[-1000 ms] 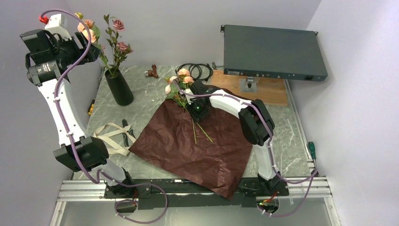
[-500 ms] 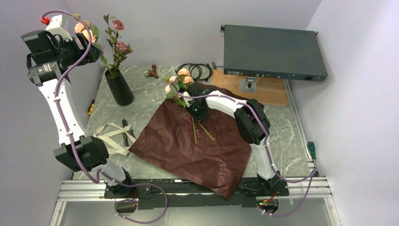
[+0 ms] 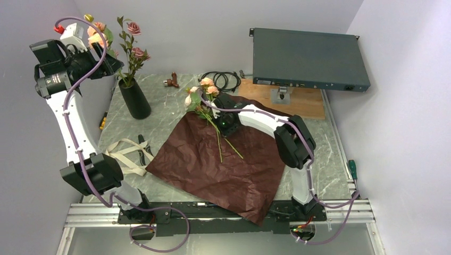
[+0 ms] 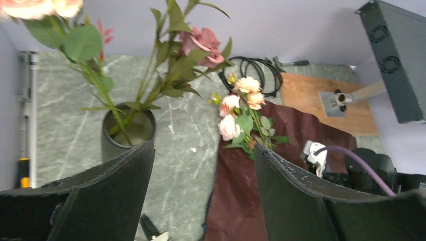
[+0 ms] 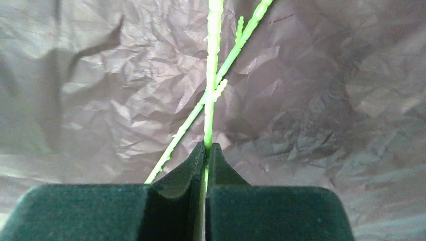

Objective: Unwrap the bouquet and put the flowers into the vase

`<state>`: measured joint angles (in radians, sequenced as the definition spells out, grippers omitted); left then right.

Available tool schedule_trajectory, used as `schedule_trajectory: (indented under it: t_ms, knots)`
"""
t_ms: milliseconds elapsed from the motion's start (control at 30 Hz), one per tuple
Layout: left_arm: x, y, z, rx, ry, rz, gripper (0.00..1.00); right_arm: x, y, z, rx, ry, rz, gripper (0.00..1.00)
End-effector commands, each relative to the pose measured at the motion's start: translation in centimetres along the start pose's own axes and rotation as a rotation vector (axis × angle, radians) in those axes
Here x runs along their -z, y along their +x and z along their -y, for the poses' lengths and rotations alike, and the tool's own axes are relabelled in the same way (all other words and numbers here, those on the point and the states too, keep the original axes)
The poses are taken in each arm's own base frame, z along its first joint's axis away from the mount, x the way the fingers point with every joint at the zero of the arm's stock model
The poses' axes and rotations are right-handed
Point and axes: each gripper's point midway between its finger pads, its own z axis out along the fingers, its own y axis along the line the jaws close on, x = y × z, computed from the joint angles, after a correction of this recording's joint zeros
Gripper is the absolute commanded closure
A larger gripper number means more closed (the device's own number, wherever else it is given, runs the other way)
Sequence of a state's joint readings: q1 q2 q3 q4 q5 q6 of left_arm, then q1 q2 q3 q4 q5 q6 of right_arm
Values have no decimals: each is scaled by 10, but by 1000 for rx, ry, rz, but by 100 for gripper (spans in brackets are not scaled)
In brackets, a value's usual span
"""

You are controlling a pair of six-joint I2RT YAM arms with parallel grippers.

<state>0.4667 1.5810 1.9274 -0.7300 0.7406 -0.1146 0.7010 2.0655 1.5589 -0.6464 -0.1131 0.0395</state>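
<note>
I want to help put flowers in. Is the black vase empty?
Not empty. The vase stands upright with leafy roses rising from its mouth.

On your overhead view, the grey-veined marble tabletop (image 3: 330, 154) carries a wooden board (image 3: 306, 102) at 1 o'clock. A dark grey rack-mount unit (image 3: 310, 58) sits above the board on a small stand (image 3: 281, 95). At 12 o'clock you have a coiled black cable (image 3: 223, 79) just beside the board's left end. A small brown object (image 3: 171, 82) rests at 11 o'clock, and a black-handled hand tool (image 3: 142, 149) at 8 o'clock. A yellow-handled tool (image 3: 102, 121) lies along the 9 o'clock edge, and a green-handled screwdriver (image 3: 351, 169) along the 4 o'clock edge.
</note>
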Motion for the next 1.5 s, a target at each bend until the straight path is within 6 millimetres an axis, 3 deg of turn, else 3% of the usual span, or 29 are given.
schedule_trajectory:
  t_ms: [0,300,467,733,933,1167,1467]
  knots:
    - [16,-1,40,23,140,14,22,47,-54,-5,-81,-40,243,100]
    - [24,19,77,114,346,-50,24,103,-91,-16,-91,-140,454,100]
    - [20,43,105,142,467,-118,27,138,-107,-28,-69,-196,575,100]
    - [-6,89,164,116,630,-244,37,198,-123,-51,18,-291,767,100]
    - [-24,104,209,103,778,-291,37,236,-126,-67,100,-350,878,100]
    - [-29,103,246,121,934,-295,29,245,-117,-84,155,-388,896,100]
    - [-32,99,262,123,1001,-290,32,236,-102,-98,241,-396,878,100]
